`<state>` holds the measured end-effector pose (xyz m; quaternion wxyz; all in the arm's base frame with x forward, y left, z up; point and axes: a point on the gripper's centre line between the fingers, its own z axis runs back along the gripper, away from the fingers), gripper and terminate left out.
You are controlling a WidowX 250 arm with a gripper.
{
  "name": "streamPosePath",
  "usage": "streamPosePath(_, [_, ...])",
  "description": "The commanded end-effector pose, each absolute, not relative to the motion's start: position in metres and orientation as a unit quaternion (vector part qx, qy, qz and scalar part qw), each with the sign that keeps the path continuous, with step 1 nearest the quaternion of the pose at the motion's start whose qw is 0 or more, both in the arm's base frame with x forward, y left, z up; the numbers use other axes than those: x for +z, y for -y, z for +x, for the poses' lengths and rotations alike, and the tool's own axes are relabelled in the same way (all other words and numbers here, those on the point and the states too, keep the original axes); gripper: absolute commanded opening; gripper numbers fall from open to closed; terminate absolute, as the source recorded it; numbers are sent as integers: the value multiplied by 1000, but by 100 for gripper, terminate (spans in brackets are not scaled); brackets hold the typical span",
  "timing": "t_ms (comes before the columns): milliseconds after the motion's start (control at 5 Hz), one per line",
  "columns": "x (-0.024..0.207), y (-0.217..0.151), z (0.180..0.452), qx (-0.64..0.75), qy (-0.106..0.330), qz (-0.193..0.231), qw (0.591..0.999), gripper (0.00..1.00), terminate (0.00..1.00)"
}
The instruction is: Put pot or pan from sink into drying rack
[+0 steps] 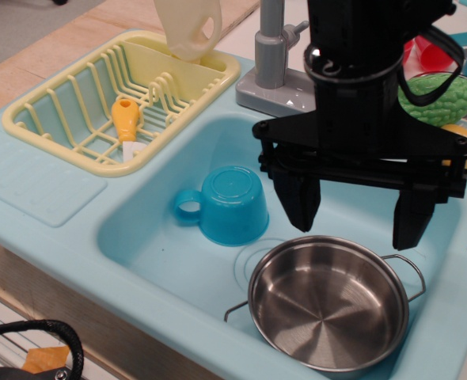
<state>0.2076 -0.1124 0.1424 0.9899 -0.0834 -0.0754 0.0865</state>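
Observation:
The shiny steel pot (328, 305) with two thin wire handles sits in the near right part of the light-blue sink (154, 253). My black gripper (356, 210) hangs open just above the pot's far rim, its two fingers spread wide and holding nothing. The pale yellow drying rack (75, 119) stands at the back left on the counter, beyond the sink's left edge.
A blue plastic cup (229, 204) lies upside down in the sink, left of the pot. An orange-handled utensil (126, 119) lies in the rack and a cream jug (187, 28) stands at its far corner. The grey faucet (271, 59) rises behind the sink. Green and red items (439, 87) sit back right.

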Motion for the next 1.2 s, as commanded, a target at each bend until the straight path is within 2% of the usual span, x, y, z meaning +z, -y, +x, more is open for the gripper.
streamPosePath(0, [142,112,208,86,75,-83,990,100,0])
streamPosePath(400, [139,100,214,-9,41,-19,999,100,0])
streamPosePath(1000, [103,78,207,-11,64,-22,998,100,0])
